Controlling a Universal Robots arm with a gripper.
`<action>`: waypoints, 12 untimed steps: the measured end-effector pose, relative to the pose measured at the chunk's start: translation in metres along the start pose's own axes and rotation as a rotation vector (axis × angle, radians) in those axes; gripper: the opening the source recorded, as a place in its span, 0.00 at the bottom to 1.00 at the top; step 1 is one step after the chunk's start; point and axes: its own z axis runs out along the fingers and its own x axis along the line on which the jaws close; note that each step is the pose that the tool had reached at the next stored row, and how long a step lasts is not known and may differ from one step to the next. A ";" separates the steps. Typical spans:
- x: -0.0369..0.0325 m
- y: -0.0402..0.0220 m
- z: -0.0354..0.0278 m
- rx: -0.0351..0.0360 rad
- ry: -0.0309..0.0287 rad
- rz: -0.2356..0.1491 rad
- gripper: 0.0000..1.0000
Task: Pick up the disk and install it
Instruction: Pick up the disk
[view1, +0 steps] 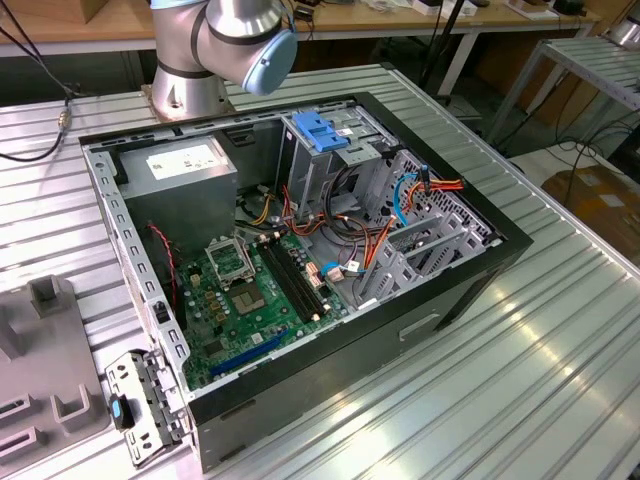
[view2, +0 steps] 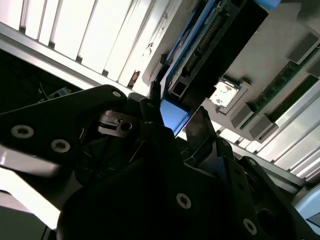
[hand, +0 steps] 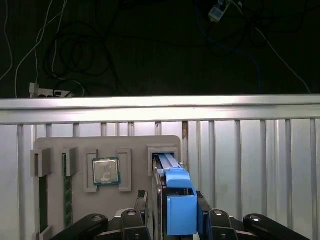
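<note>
The disk (hand: 176, 200) stands on edge in a slot of a grey parts holder (hand: 55, 145), its blue carrier frame towards the camera. In both wrist views my gripper (hand: 172, 197) straddles it, one black finger (hand: 142, 200) on each side of the carrier, but it is not yet shut on the disk. In the second wrist view the blue frame (view2: 172, 114) shows between the gripper (view2: 176, 112) fingers. The disk is still seated in its slot. The exterior view shows the arm's base (view1: 215, 50) behind the open computer case (view1: 400, 330).
The holder also carries a processor chip (hand: 106, 171) and a memory stick (hand: 66, 190). It lies on a ribbed metal table (hand: 250, 150) near the edge. Inside the case are a drive cage with a blue top (view1: 325, 135), a grey power supply (view1: 185, 165) and the motherboard (view1: 255, 300).
</note>
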 end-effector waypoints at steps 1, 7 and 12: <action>-0.0006 0.0000 0.0008 0.0001 -0.0001 0.000 0.48; -0.0018 0.0015 0.0075 0.0002 -0.0001 0.000 0.48; -0.0024 0.0016 0.0132 -0.0001 0.0001 0.000 0.48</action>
